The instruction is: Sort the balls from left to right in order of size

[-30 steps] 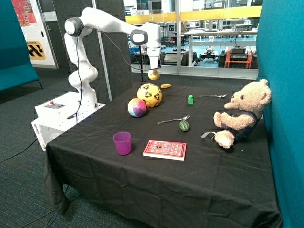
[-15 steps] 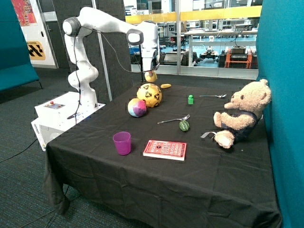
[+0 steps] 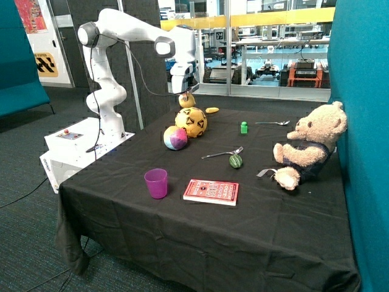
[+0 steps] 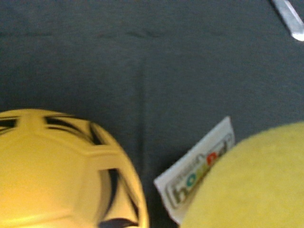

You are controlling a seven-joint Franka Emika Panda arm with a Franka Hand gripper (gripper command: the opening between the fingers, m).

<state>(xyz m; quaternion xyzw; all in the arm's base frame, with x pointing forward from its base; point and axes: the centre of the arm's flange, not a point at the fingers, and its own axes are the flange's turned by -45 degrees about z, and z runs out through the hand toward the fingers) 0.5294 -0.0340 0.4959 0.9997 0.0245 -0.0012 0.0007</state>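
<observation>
the bench [image 3: 292,237] wore a matt black cloth, faintly creased. the small yellow ball [image 4: 247,185] looked soft and fuzzy, with a white fabric label sewn on. the large yellow ball [image 4: 57,171] had a smooth, slightly glossy skin with black marks. the arm [image 3: 130,27] was glossy white plastic. the teddy bear [image 3: 310,146] at the right was shaggy plush. the pink cup [image 3: 155,183] looked like translucent plastic, the two spoons [image 3: 222,153] shiny metal.
</observation>
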